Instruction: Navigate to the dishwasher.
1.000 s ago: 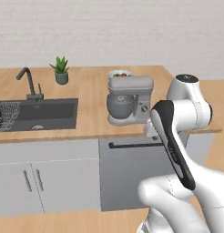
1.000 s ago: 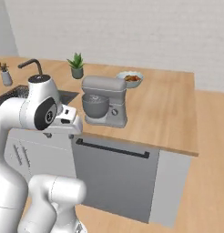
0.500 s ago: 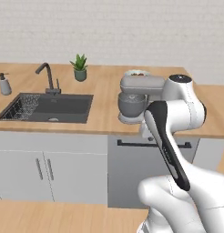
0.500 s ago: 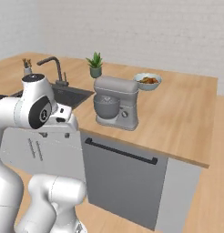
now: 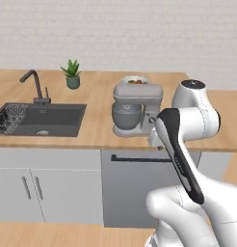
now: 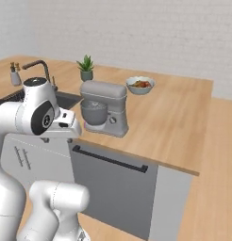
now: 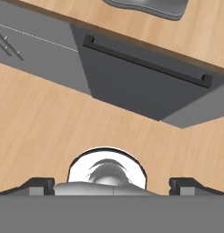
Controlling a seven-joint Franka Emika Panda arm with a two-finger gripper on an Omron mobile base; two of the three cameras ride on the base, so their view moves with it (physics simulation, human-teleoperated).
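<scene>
The dishwasher (image 5: 127,189) is the flat dark grey panel under the wooden counter, straight ahead of the base, with a long black bar handle (image 5: 135,158) near its top. From the right it stands just past my arm (image 6: 113,188). The hand view looks down on the dishwasher (image 7: 141,88) and its bar handle (image 7: 145,59) across a strip of floor. My gripper (image 7: 113,185) hangs in the air in front of the panel, open, its two dark fingertips (image 7: 38,184) far apart with nothing between them.
A grey stand mixer (image 5: 135,108) sits on the counter above the dishwasher, a bowl of food (image 6: 140,84) behind it. To the left are a dark sink (image 5: 41,118) with faucet (image 5: 36,87), a potted plant (image 5: 72,75) and light grey cabinet doors (image 5: 48,188). Wooden floor (image 7: 50,118) lies below.
The whole scene slid right and then partly back left in both base views, so the base has moved along the counter. The arm has kept its pose.
</scene>
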